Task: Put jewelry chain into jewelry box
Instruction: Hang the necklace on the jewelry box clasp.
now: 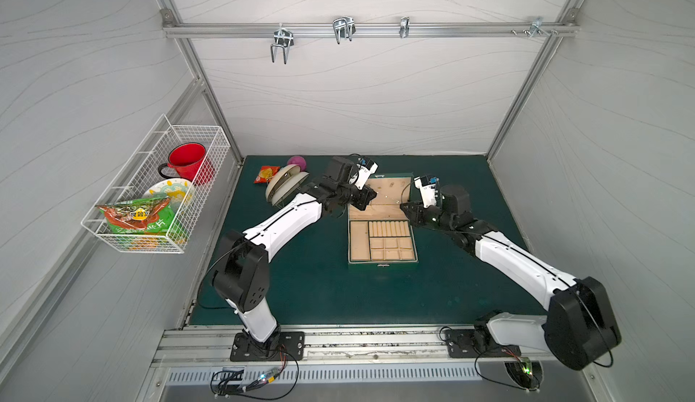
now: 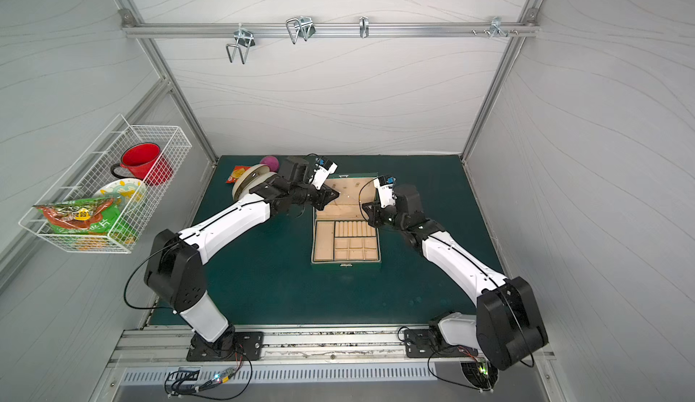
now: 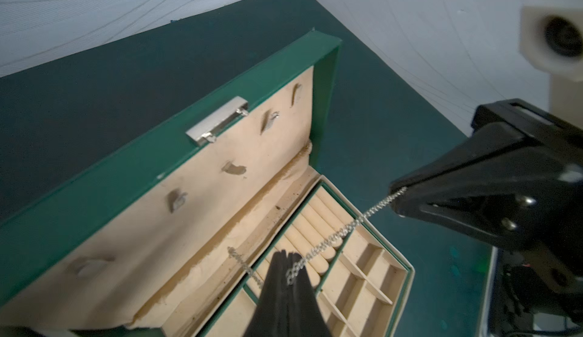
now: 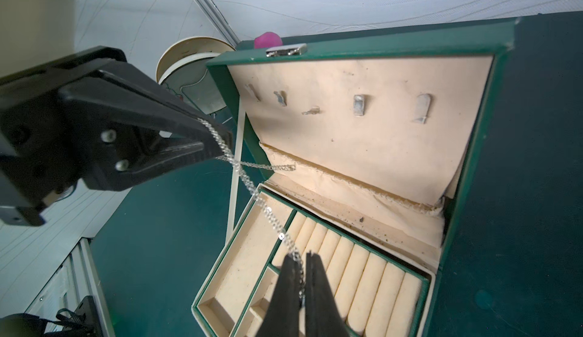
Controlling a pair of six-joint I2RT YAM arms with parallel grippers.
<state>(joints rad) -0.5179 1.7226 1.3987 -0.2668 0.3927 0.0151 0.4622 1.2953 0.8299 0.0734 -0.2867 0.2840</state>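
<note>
Silver links of the jewelry chain (image 3: 334, 239) stretch in a nearly straight line between the two arms. The chain hangs in the air above the open jewelry box (image 1: 383, 266), over the tray end nearest the hinge. A short loose tail droops from the left end toward the lining.

The left gripper (image 3: 285, 256) has its fingers pressed together on one end of the chain. The right gripper (image 4: 301, 258) pinches the other end, with only the links between its fingers. Neither gripper touches the box.

To my eye, the step in hand is getting the chain down into the tray. It would go best if both arms come down together and draw a little closer, so the chain slackens and sags into one compartment. That avoids leaving it bridged across the dividers. The ring rolls (image 4: 347, 266) lie right under the span, and the long side compartment (image 4: 243, 256) looks the roomier target. The loose tail should be kept away from the lid hooks (image 4: 359, 105), where it could snag. Letting go of one end first, then the other, should stop the chain springing out over the rim.
</note>
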